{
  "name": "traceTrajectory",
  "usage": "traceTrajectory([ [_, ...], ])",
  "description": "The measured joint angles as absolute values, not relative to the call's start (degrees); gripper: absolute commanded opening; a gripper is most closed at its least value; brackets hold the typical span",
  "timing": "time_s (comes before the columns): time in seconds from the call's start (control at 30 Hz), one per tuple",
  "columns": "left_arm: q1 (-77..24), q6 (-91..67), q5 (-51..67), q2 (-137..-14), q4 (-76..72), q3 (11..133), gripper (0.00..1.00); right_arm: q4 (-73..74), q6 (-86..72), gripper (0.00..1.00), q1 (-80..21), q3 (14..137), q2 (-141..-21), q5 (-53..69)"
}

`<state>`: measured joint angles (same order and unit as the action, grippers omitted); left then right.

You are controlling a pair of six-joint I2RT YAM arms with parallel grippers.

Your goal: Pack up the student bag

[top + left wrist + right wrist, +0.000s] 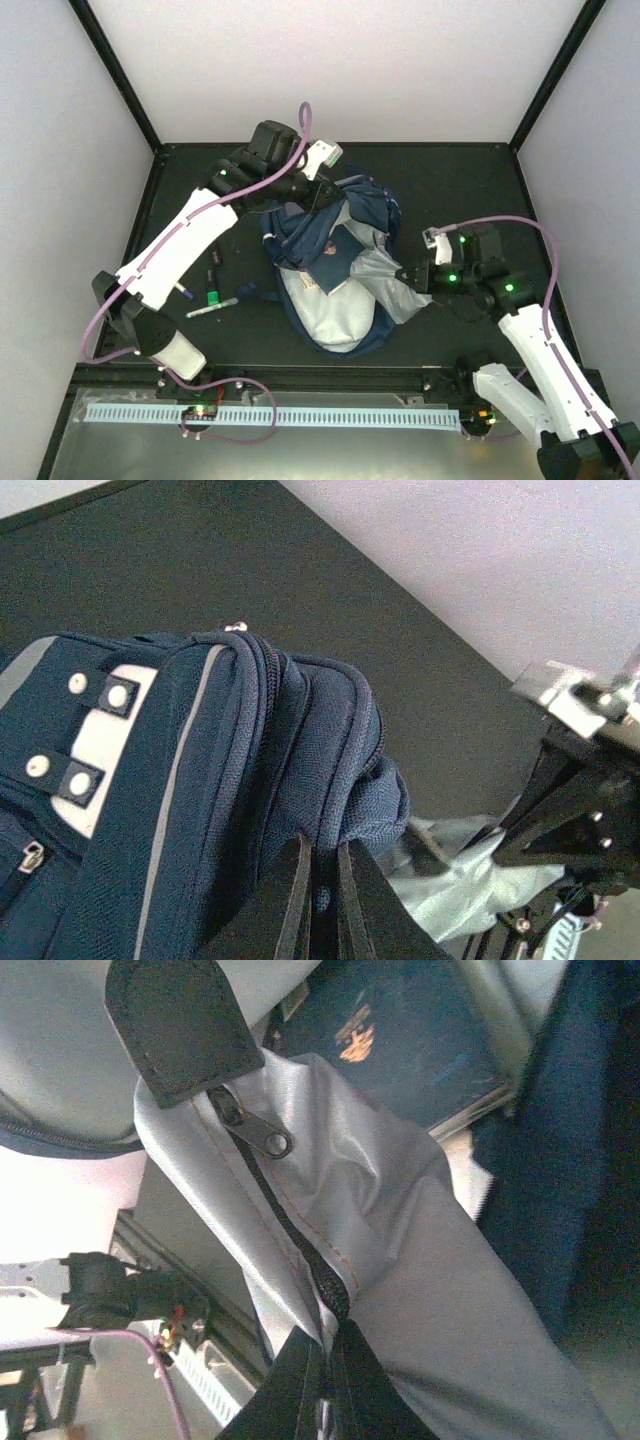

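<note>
Left of the student bag [375,210], which lies open mid-table [460,180], I count three or four small pens [212,309], too small to read. My left gripper [320,885] is clamped on the bag's navy top edge, just beside one white patch [100,742] with two straps and four studs. Inside the bag I see one dark blue book [400,1030] with a gold emblem, its lettering too blurred to read. Right of it, my right gripper [325,1360] pinches a grey pouch at the zip, below one metal zip pull [268,1141].

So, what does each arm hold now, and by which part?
Only the left holds the student bag: left fingers pinch navy fabric near its top, right fingers pinch a grey pouch at the zip.
</note>
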<state>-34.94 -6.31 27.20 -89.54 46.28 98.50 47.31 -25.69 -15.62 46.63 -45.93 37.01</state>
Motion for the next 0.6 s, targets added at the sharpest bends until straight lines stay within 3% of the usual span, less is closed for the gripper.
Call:
traceTrajectory([
  [0.3,-35.0,-9.6,30.3,-91.2,44.8,99.2,0.02,29.6,-38.3,0.02,-19.0,39.6,-48.9,37.9],
  [0.6,-35.5,-13.2,35.2,-92.3,40.8,99.0,0.02,14.4,-49.8,0.02,-21.6,39.0,-59.2,32.7],
])
